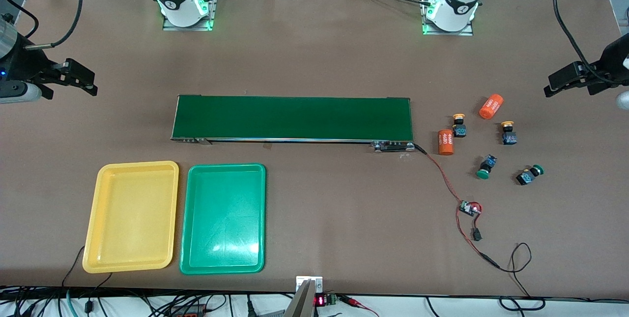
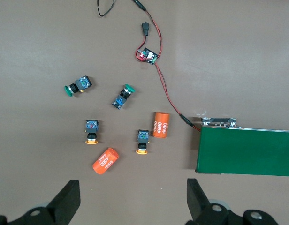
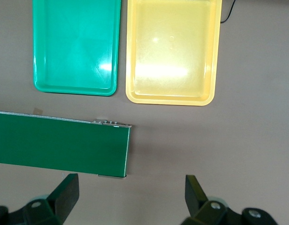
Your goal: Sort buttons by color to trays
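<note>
Four buttons lie on the table at the left arm's end. Two have yellow-orange caps (image 1: 459,125) (image 1: 508,132) and two have green caps (image 1: 486,166) (image 1: 529,174). All show in the left wrist view: yellow-orange (image 2: 91,131) (image 2: 143,141), green (image 2: 78,86) (image 2: 122,96). The yellow tray (image 1: 131,216) and the green tray (image 1: 223,218) lie side by side, empty, at the right arm's end, and both show in the right wrist view (image 3: 171,51) (image 3: 76,47). My left gripper (image 1: 560,83) (image 2: 133,197) hangs open and empty over bare table beside the buttons. My right gripper (image 1: 78,78) (image 3: 130,192) hangs open and empty over bare table by the belt's end.
A long dark-green conveyor belt (image 1: 292,118) crosses the middle of the table. Two orange cylinders with white print (image 1: 491,106) (image 1: 445,142) lie among the buttons. A small circuit board (image 1: 469,208) with red and black wires lies nearer the front camera than the buttons.
</note>
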Action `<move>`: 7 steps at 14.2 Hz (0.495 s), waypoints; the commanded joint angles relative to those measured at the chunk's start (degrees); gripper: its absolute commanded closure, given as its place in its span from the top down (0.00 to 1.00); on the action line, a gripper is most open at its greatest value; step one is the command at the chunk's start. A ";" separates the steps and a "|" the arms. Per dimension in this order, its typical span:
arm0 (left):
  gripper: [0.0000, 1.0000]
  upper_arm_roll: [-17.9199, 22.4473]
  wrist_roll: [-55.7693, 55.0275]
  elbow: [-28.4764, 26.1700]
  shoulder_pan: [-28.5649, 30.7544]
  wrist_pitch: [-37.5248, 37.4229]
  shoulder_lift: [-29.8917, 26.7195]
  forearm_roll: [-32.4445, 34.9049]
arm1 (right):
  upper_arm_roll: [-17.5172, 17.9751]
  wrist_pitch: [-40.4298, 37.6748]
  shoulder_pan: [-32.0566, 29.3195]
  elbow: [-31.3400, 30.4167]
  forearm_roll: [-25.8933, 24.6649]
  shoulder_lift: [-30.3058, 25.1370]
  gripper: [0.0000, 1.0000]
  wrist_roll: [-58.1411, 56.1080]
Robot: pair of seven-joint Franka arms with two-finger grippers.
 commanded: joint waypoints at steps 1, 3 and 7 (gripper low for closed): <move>1.00 -1.08 1.25 -1.86 0.98 0.63 -1.68 1.56 | 0.11 0.32 -0.25 0.60 -0.18 0.26 1.00 -0.07; 1.00 -1.08 1.25 -2.22 0.98 0.89 -1.77 1.56 | 0.11 0.41 -0.25 0.60 -0.18 0.26 1.00 -0.07; 1.00 -0.99 0.37 -2.93 0.98 1.16 1.64 1.56 | 0.02 0.41 -0.25 0.60 -0.18 0.26 1.00 -0.07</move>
